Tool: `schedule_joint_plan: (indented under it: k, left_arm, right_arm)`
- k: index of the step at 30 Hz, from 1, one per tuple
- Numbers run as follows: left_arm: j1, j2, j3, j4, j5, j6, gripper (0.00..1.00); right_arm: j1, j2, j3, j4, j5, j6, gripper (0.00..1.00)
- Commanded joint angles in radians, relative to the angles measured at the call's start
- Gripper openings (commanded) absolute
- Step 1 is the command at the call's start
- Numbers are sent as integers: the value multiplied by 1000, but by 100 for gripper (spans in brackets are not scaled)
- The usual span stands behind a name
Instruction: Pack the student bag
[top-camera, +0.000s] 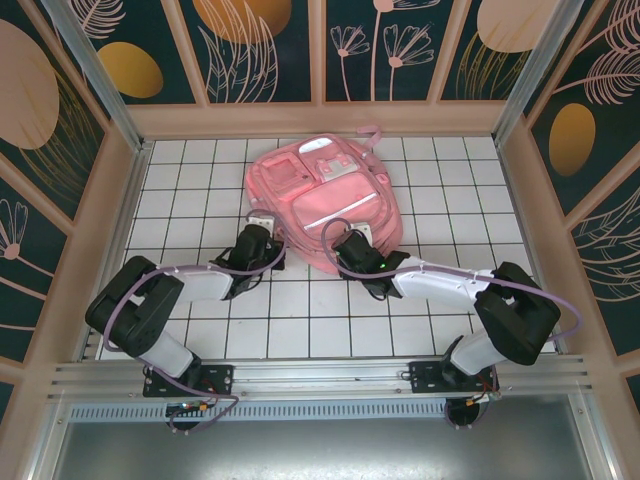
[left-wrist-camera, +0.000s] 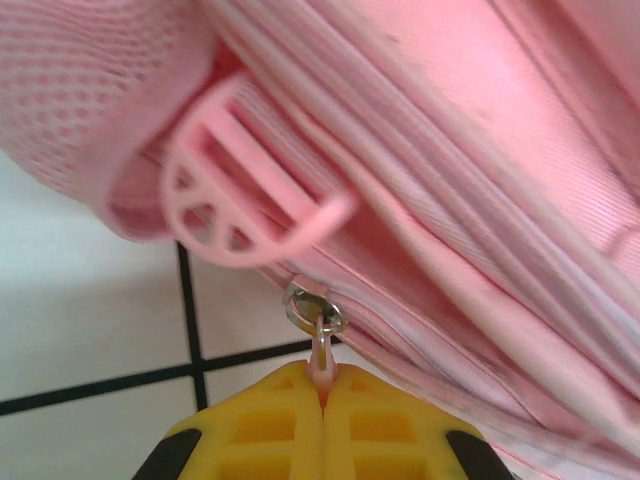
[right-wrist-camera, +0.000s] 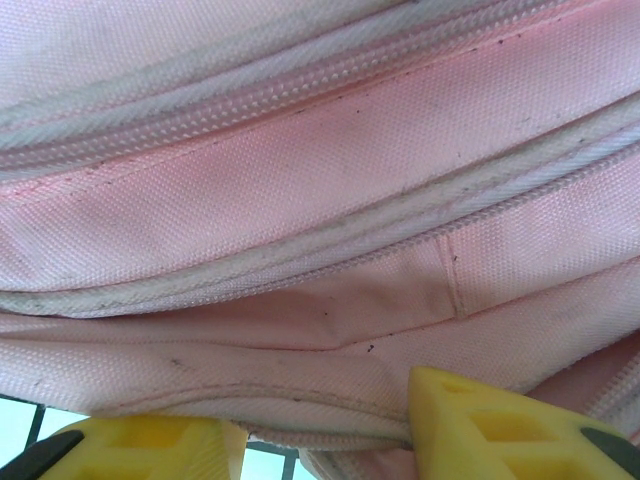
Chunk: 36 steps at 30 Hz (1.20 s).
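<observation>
**Yellow pads pinched on a zipper pull**

Clamping the left gripper (left-wrist-camera: 322, 400) together on the thin pink zipper pull (left-wrist-camera: 320, 352), just below its metal slider (left-wrist-camera: 310, 305), at the near-left corner of the student bag (top-camera: 320, 190). Lying front-up at the far middle of the white tiled table (top-camera: 300, 320), close to the back wall (top-camera: 320, 118). Spreading the right gripper (right-wrist-camera: 320, 445) apart around the bag's near edge seam, bracketing fabric without visibly squeezing it.

Judging the step as running the zipper:
- Pulling along the track's line rather than upward.
- Guarding against slip from so slim a pinch.
- Steadying the soft fabric from the right side to stop bunching at the teeth.
- Minding the half-round pink plastic strap buckle just beside the slider.

Finding open tiles near and to the left for the sweep; running short of room toward the back wall.
</observation>
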Motion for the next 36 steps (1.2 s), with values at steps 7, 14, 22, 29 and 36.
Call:
schedule_joint_plan:
  k: [7,14,22,29,36]
  left_arm:
    - [-159,-28,15,-44,40,-36,0]
    - [-320,34,81,-55,28,-74,0]
    - [-445,108,160,-35,52,-116,0]
    - [-451,79,159,-47,-19,-149,5]
    - [-450,14,147,-125,-110,-165,43]
  right_arm:
    - [-5,3,18,61,-16,31,46]
    - [-5,3,19,65,-18,37,46]
    - [-5,-12,5,70,-11,48,46]
    - [-5,-59,-20,53,22,71,52]
    - [-6,-186,-103,61,50,102,56]
